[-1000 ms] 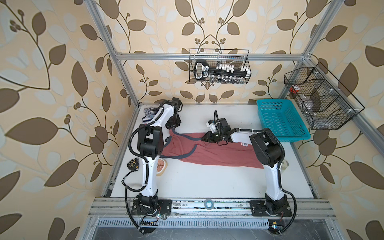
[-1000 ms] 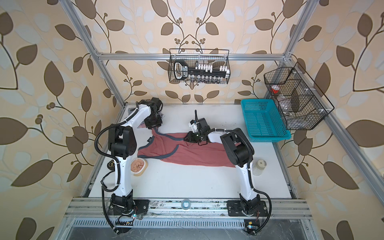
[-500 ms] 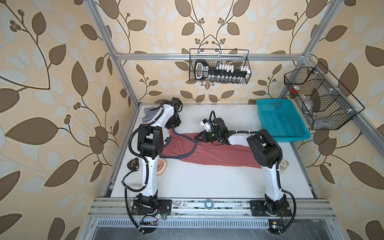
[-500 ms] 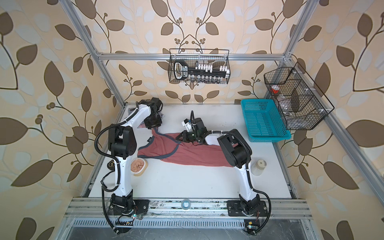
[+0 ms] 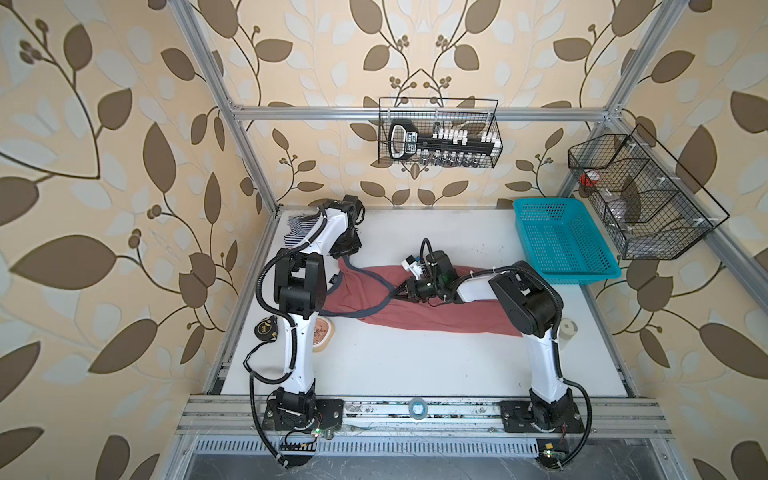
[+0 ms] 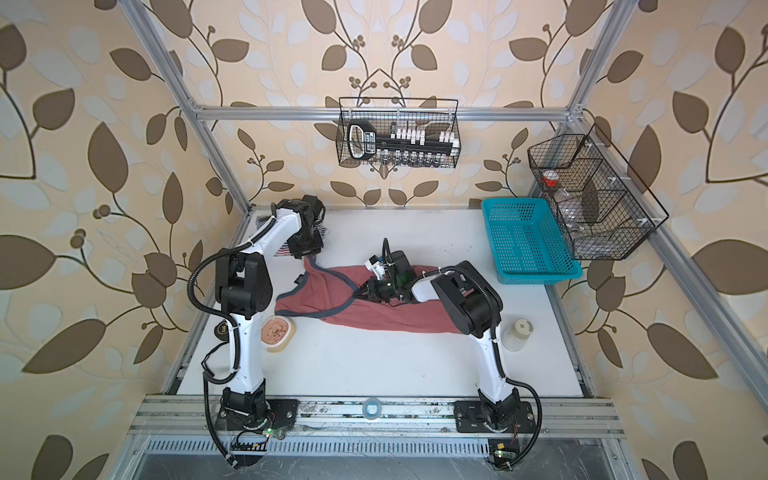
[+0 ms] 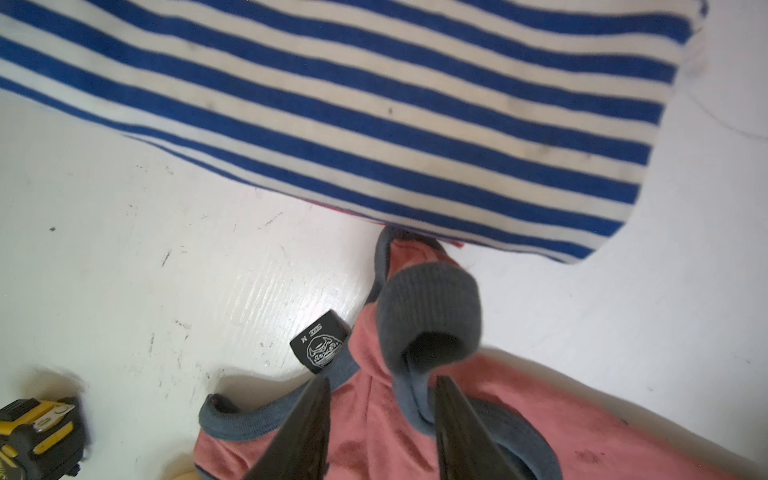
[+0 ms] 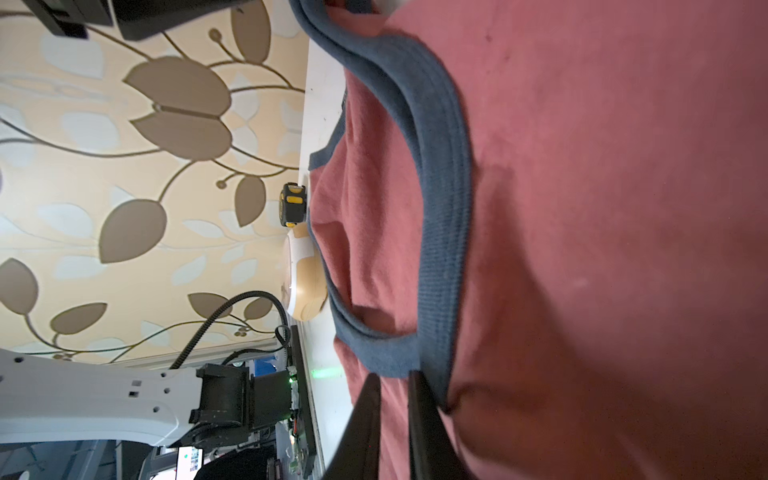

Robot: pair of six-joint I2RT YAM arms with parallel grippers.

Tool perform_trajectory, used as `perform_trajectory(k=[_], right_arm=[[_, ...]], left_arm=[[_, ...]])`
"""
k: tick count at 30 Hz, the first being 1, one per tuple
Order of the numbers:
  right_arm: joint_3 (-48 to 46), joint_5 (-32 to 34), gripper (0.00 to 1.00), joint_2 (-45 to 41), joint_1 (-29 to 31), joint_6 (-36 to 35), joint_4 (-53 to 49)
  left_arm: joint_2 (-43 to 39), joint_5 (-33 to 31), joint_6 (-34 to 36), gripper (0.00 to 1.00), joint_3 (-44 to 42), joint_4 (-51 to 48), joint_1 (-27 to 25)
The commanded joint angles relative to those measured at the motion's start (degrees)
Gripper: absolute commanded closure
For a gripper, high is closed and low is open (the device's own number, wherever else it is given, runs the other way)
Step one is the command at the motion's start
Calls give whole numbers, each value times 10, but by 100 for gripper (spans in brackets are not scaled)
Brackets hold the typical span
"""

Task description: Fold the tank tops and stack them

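A robot test cell dressed as a home: an aluminium frame (image 5: 415,113) carries leaf-print wallpaper panels (image 5: 104,166) around a white table (image 6: 395,365). Beyond the right gripper (image 6: 360,293) hang wire baskets (image 6: 399,133); both arms bolt to a slotted rail (image 5: 415,415) along the table's near edge.
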Motion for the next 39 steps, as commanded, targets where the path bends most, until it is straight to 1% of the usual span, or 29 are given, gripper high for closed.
perform_trajectory(k=[1, 2, 3, 4, 5, 6, 8, 11, 17, 22, 27, 29, 34, 39], right_arm=[[-8, -13, 84, -74, -38, 13, 21], [-3, -9, 83, -87, -50, -1, -13], [5, 2, 82, -108, -60, -32, -67], [18, 22, 81, -126, -70, -75, -136], [37, 49, 80, -140, -77, -120, -214], [54, 79, 79, -148, -83, -160, -278], [94, 144, 76, -156, -90, -227, -402], [114, 210, 75, -151, -105, -261, -497], [100, 304, 76, -132, -117, -275, -553], [102, 349, 75, -107, -113, -290, -564], [117, 397, 75, -76, -109, -295, -576], [123, 419, 75, -63, -109, -297, -589], [119, 465, 75, -47, -103, -301, -623], [89, 456, 76, -51, -99, -286, -634]], left_arm=[[-62, -7, 1, 55, 13, -24, 3], [-68, 4, -1, 55, 8, -20, 3], [-76, 19, -3, 55, -1, -13, 1], [-85, 31, -7, 61, -14, -2, -3], [-95, 39, -12, 70, -33, 15, -9], [-101, 46, -15, 74, -48, 29, -15], [-109, 71, -24, 75, -74, 52, -30], [-95, 103, -30, 74, -82, 62, -57], [-21, 129, -28, 73, -54, 54, -114], [42, 121, -22, 73, -31, 27, -123], [77, 98, -19, 73, -35, 18, -123], [98, 90, -20, 73, -24, 14, -122], [154, 74, -18, 73, 36, -20, -123], [204, 66, -13, 74, 128, -44, -123]])
